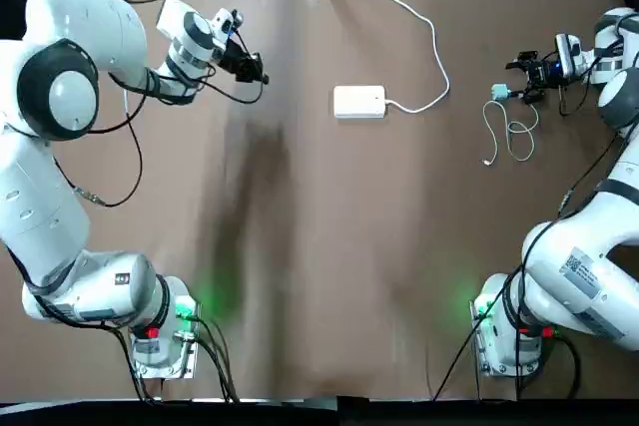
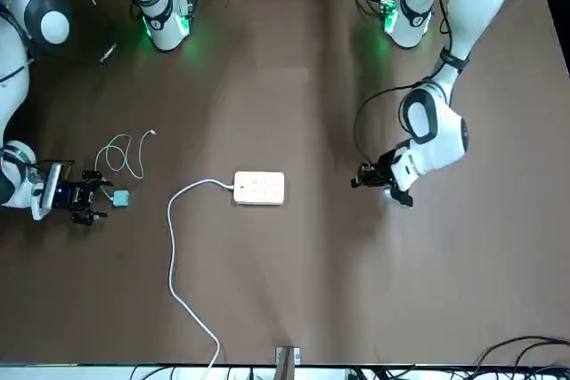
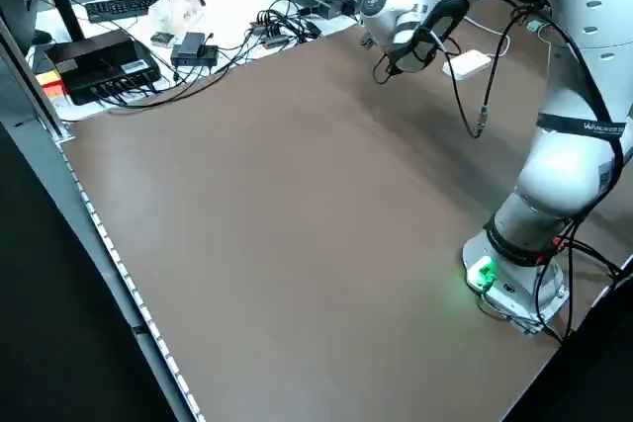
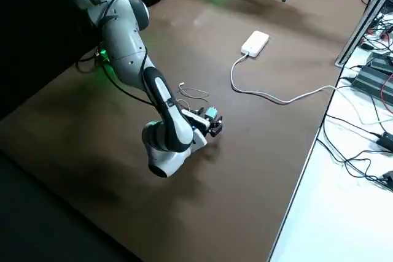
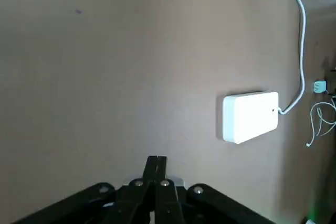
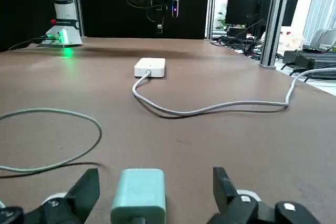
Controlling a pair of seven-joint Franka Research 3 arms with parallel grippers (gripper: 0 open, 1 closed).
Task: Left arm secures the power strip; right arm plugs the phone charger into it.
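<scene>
Arms: two, one at each side of the brown table (image 1: pixel 329 276).
Left pincer (image 1: pixel 262 77): held above the table, to the left of the power strip and well apart from it; its wrist view shows the two fingers (image 5: pixel 156 174) pressed together, clenched on nothing.
Right pincer (image 1: pixel 515 80): low at the table's right side, fingers spread wide with the phone charger between them; released, neither finger (image 6: pixel 84 192) touching the plug in its wrist view.
Power strip (image 1: pixel 359 102): one, white, lying flat near the table's far middle, touched by neither pincer.
Power strip cord (image 1: pixel 431 47): one, thick and white, running from the strip's right end and curving off past the far edge.
Phone charger (image 1: pixel 498 93): one teal plug, resting on the table just at the right pincer's fingertips.
Charger cable (image 1: pixel 511 132): one, thin and white, in loose loops beside the plug, toward the robot's side.
Only in the front view: the strip's socket face (image 2: pixel 259 188), turned upward.
Only in the right wrist view: the gap on both sides of the plug (image 6: pixel 138 192), and the left pincer (image 6: pixel 160 22) hanging far beyond the strip (image 6: pixel 150 67).
In the left side view: boxes and cabling (image 3: pixel 198 46) on a white bench past the table's far edge.
</scene>
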